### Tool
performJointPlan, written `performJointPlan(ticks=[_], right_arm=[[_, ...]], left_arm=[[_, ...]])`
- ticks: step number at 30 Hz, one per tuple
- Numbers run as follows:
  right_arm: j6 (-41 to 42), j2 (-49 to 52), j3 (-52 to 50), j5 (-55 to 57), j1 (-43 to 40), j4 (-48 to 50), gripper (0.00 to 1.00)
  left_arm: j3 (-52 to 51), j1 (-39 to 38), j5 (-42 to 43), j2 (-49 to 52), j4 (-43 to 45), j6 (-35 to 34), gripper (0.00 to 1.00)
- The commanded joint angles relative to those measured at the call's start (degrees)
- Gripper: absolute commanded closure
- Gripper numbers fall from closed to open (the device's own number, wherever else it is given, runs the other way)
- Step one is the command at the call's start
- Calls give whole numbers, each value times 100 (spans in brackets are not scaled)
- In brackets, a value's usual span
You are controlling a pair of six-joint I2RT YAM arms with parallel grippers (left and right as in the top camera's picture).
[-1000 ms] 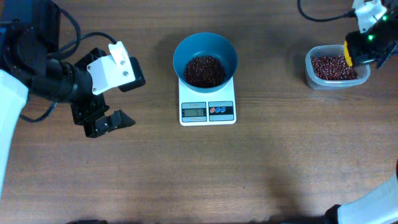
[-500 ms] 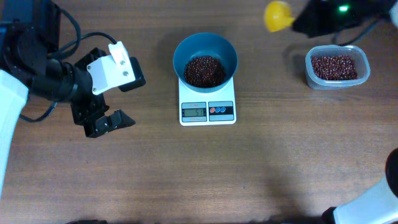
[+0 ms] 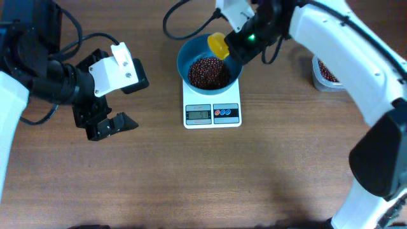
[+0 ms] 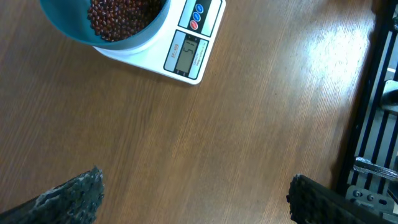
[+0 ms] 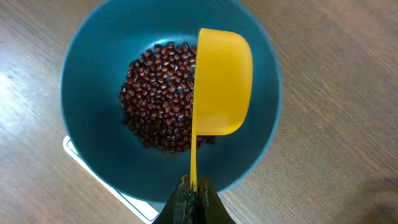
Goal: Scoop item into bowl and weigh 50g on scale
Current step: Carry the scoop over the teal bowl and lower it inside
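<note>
Scoop (image 5: 221, 81) tipped on its side above the bowl (image 5: 87, 68), its thin handle clamped between the closed fingers of the right gripper (image 5: 191, 194); the beans (image 5: 155, 99) lay heaped to one side of the scoop, with the scale (image 3: 212, 113) under the bowl. The left gripper (image 4: 196, 202) hung with jaws apart, well off to the scoop's far side and holding nothing. Good practice here was judged to be a slow wrist roll — a trickle, not a dump — with the display (image 4: 186, 53) watched toward 50 g.
</note>
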Motion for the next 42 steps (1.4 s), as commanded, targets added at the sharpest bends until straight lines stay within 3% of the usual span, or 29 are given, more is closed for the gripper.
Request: performJointPlan(ticks=[1, 28, 33, 42], right_arm=[[-127, 190, 31, 382, 83, 0, 96], [-234, 603, 24, 356, 385, 68, 96], [-232, 603, 26, -407, 385, 39, 96], [-229, 603, 26, -697, 382, -48, 96]], left_arm=[[-24, 39, 20, -24, -7, 92, 1], [-24, 39, 20, -24, -7, 92, 1], [-24, 39, 20, -24, -7, 92, 1], [-24, 39, 20, -24, -7, 92, 1]])
